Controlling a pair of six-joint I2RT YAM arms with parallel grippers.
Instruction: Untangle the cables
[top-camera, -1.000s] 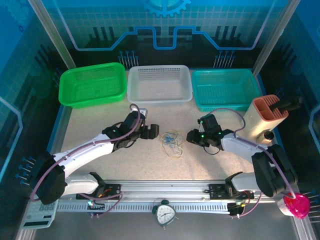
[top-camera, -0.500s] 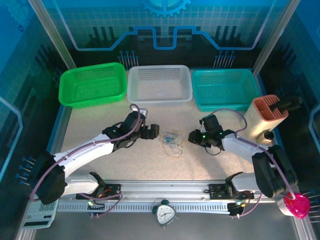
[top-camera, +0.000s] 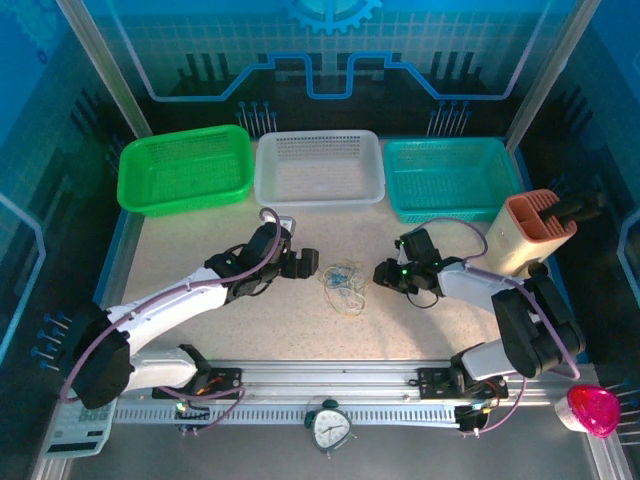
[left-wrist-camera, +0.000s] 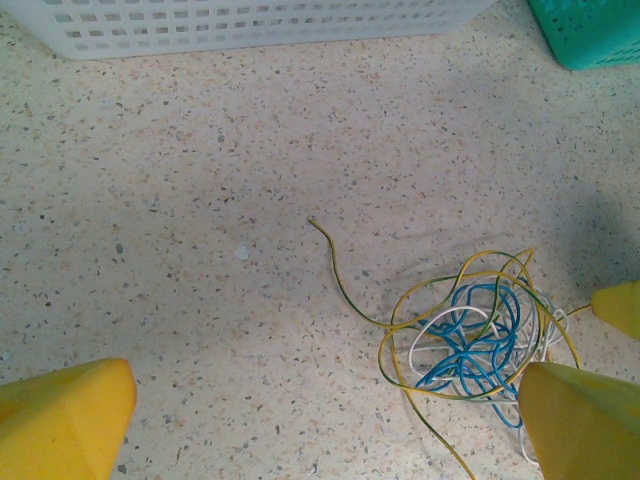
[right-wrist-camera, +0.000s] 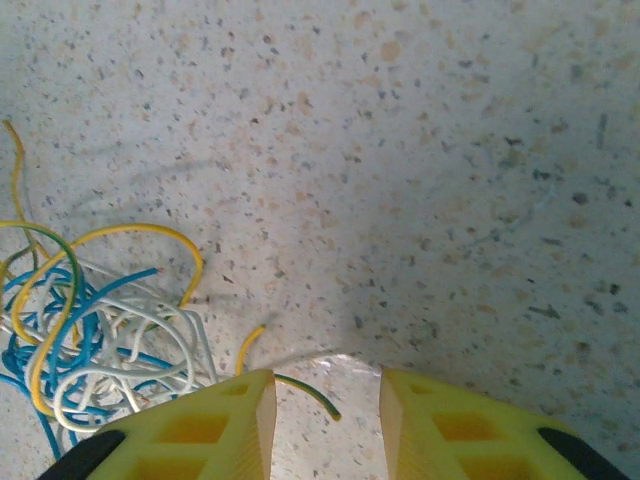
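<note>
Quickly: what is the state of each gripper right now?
Left gripper: open wide, holding nothing.
Right gripper: open by a narrow gap, holding nothing; a cable end lies in the gap.

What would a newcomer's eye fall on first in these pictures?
A small tangle of blue, yellow and white cables lies on the table, between the wide-open left gripper and the less open right gripper. Behind them, a green basket, a white basket and a teal basket stand in a row.

Bright, even light, soft faint shadows, mostly sharp focus.
</note>
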